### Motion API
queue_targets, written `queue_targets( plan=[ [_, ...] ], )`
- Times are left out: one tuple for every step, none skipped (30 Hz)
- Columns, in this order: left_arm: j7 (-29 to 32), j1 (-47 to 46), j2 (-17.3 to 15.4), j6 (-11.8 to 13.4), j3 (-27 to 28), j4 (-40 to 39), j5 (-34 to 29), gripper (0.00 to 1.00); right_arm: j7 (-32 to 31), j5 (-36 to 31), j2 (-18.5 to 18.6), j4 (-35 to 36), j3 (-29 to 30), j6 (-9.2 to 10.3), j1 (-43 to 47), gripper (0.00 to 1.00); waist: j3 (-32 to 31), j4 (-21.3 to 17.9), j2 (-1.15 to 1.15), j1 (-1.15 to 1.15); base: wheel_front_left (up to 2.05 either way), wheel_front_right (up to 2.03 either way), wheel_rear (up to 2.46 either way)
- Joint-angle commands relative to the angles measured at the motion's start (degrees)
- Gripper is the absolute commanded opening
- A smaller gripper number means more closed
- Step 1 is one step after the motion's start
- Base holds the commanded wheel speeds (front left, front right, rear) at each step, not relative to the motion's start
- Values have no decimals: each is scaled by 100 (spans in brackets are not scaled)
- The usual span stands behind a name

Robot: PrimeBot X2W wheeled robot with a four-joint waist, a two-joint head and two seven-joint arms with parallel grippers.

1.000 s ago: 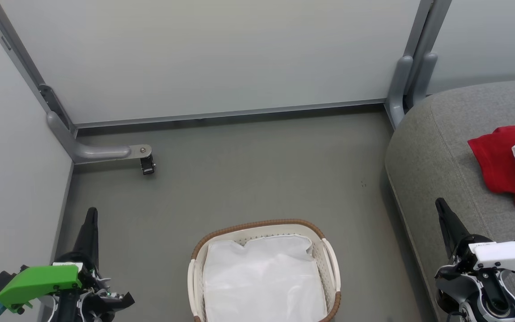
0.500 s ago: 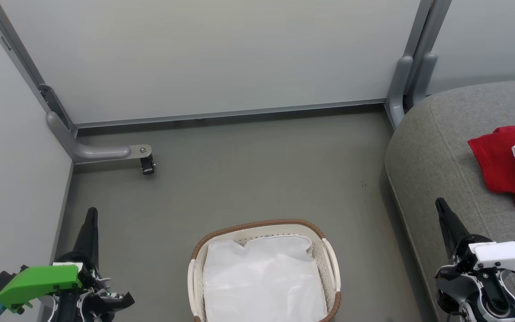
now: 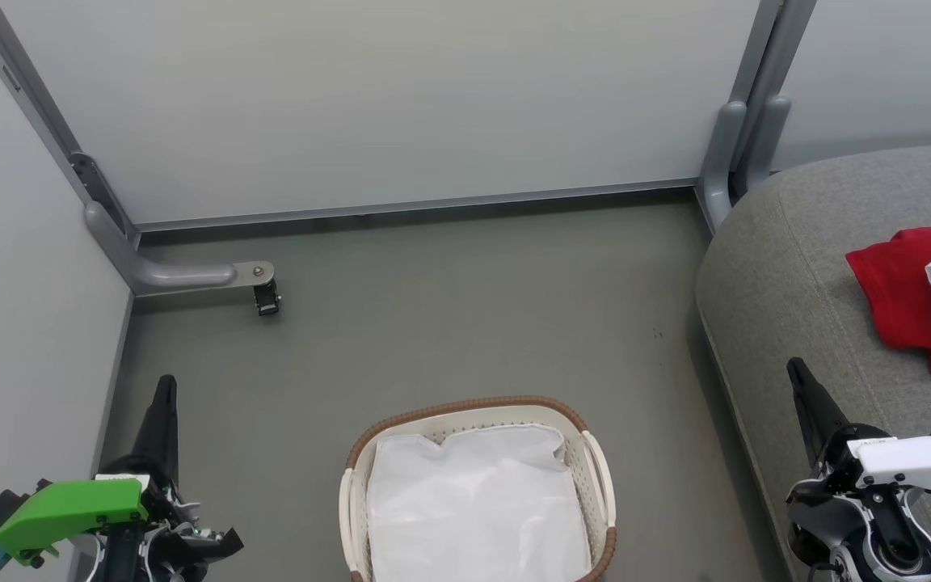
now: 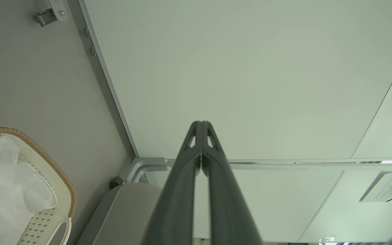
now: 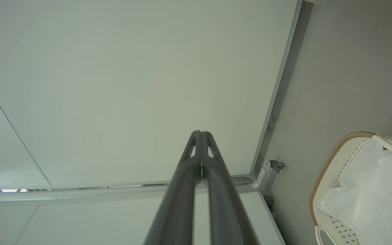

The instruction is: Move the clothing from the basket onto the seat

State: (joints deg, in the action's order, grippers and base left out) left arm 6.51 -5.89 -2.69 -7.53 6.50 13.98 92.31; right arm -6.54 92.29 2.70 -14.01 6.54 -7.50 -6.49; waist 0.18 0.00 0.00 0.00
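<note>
Nothing has moved over the last second, so we judge the clothing not yet delivered.

We count one seat [image 3: 789, 267] carrying the red clothing [image 3: 898, 299], seemingly two garments heaped together and cut off by the picture's edge. One basket [image 3: 465, 404] stands on the floor with just one white liner [image 3: 473, 501] inside. Our two grippers, left gripper [image 3: 165, 381] and right gripper [image 3: 794, 365], are both clenched on nothing either side of the basket.
</note>
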Motion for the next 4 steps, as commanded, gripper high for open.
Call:
queue_targets(
  plan=[
    [25,-63,-36,8,13,-7,18,0,-18,24,34,17,11,2,62,0,0,0,0,0,0,0,0],
    [25,-63,-36,8,13,-7,18,0,-18,24,34,17,11,2,62,0,0,0,0,0,0,0,0],
    [25,-63,-36,8,13,-7,18,0,-18,24,34,17,11,2,62,0,0,0,0,0,0,0,0],
    [25,-63,-36,8,13,-7,18,0,-18,24,34,17,11,2,62,0,0,0,0,0,0,0,0]
  ],
)
